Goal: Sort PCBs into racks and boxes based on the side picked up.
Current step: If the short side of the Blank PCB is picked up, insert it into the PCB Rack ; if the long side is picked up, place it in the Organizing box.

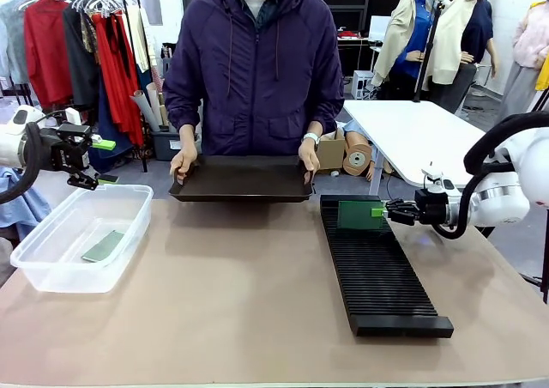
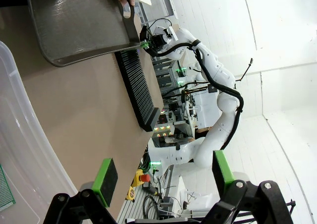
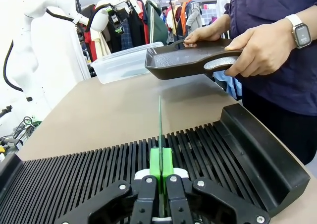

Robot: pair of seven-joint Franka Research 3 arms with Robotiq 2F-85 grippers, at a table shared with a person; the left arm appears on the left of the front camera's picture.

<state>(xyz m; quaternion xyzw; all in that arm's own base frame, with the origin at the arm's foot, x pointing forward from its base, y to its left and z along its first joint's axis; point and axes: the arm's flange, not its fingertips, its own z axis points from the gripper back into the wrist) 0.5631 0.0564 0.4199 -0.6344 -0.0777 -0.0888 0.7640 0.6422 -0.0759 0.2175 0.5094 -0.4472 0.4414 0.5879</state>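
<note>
My right gripper (image 1: 378,209) (image 3: 161,168) is shut on a green PCB (image 1: 358,214) (image 3: 160,127). The board stands on edge in a slot at the far end of the black rack (image 1: 377,272) (image 3: 89,174). My left gripper (image 1: 99,161) (image 2: 163,177) hangs open with nothing between its green pads, above the far left corner of the clear box (image 1: 81,233) (image 2: 20,135). Another PCB (image 1: 104,246) (image 2: 5,188) lies flat on the box's floor.
A person at the far side holds a flat black tray (image 1: 242,182) (image 3: 185,60) with both hands just above the table's far edge. Bare brown tabletop (image 1: 232,294) lies between box and rack. The rack (image 2: 136,87) and tray (image 2: 79,26) also show in the left wrist view.
</note>
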